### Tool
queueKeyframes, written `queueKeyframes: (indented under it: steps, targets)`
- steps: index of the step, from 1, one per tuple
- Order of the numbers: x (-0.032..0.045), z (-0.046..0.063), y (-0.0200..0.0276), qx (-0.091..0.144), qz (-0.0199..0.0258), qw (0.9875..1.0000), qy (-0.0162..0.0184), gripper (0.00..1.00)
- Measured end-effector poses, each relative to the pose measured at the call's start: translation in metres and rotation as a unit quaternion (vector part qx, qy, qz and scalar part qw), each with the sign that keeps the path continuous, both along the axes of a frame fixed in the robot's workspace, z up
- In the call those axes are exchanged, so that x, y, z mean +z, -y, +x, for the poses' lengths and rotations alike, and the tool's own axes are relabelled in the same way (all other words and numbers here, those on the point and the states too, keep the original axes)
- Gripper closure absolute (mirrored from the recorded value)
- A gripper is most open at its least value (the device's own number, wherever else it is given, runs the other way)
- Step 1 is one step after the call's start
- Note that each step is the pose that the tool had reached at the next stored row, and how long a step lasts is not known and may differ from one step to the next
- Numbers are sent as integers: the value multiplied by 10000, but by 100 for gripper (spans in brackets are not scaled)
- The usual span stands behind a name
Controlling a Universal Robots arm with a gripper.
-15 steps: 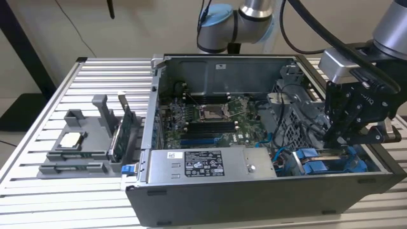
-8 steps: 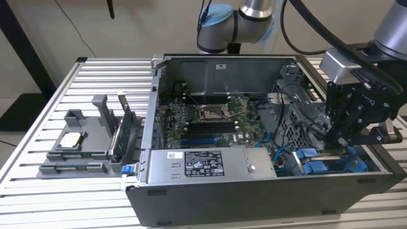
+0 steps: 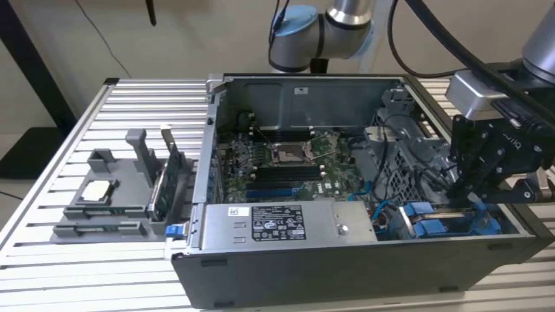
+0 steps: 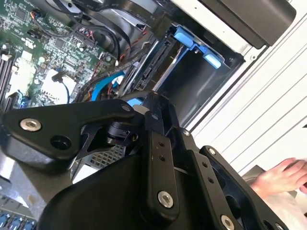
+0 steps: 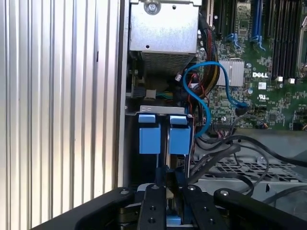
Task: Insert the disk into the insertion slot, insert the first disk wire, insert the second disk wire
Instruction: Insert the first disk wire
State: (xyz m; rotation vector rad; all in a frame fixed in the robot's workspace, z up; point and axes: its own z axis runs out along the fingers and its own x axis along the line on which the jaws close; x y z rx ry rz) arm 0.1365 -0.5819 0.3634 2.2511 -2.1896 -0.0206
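Observation:
My black gripper (image 3: pixel 468 198) hangs inside the open computer case at the exterior view's right, just above the insertion slot (image 4: pixel 192 81), a grey metal bay. Its fingers (image 5: pixel 158 191) are drawn close together, and I see a grey and blue piece held between them. Two bright blue carrier tabs (image 5: pixel 164 134) stand side by side at the bay's mouth, a short way beyond the fingertips. The disk's grey body is hidden behind them. A blue wire (image 5: pixel 207 112) loops from the motherboard toward the bay. Black wires (image 5: pixel 225 148) run beside it.
A grey labelled power-supply box (image 3: pixel 277 224) lies along the case's near wall, with the motherboard (image 3: pixel 286 162) behind it. A grey holder with parts (image 3: pixel 113 201) stands on the slatted table (image 3: pixel 87 273) at the exterior view's left. A person's hand (image 4: pixel 280 177) rests beside the case.

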Motion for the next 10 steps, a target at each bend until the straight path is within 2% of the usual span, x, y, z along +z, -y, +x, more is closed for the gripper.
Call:
queueKeyframes:
  steps: [5,10]
  targets:
    - [-5,27,53,0,0,10000,-36,81]
    - [-5,28,56,-1,0,10000,-42,81]
